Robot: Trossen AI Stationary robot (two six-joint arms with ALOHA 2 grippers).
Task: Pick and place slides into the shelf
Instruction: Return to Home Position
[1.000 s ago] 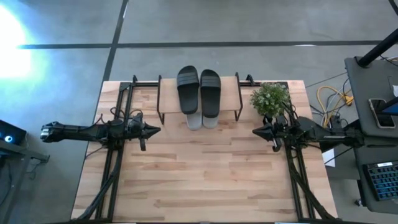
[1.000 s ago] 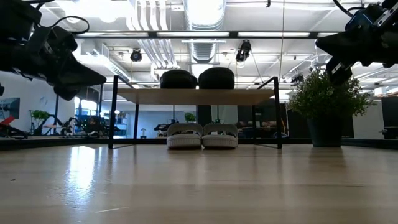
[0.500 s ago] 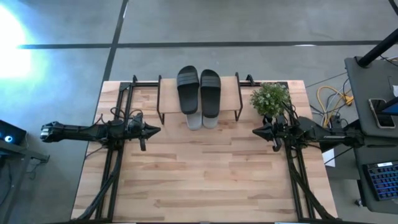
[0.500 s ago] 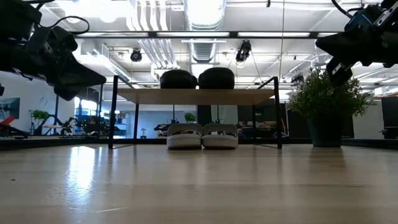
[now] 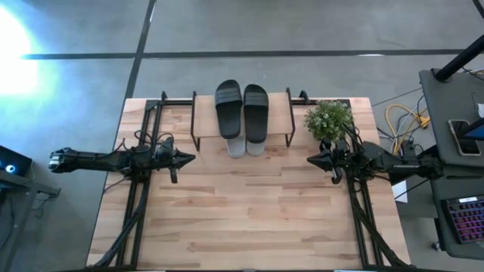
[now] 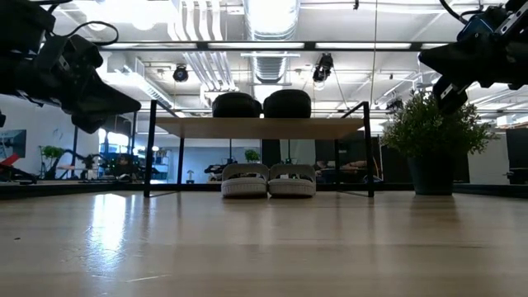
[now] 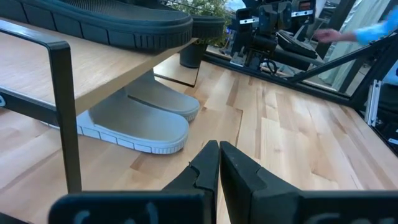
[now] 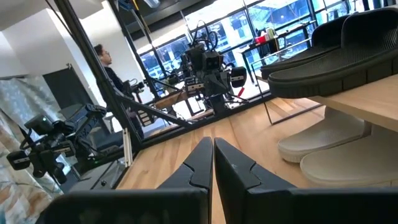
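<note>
Tabletop [image 5: 249, 219] of pale wooden boards, bare across its near half. Midway back, the left gripper [image 5: 189, 157] hangs above the left side of the table and points inward. Its wrist view shows the two dark fingers [image 7: 202, 171] pressed together with nothing between them. Opposite it, the right gripper [image 5: 311, 159] hangs above the right side and also points inward, its jaws likewise clenched on nothing. In the low view both grippers sit high, clear of the table surface and of every object.

Farther back, at the middle of the far edge, stands the shelf [image 5: 278, 113], a light wooden board on thin black legs. The two black slides [image 5: 228, 109] lie side by side on the board, lengthwise from front to back. The two grey slides [image 5: 237, 146] rest on the tabletop under the board, side by side between the legs, with their near ends projecting past the board's front edge. A potted plant [image 5: 328, 121] stands just beside the shelf's right end. Beyond the table, the right wrist view shows a person [image 8: 109, 68] standing in the room.
</note>
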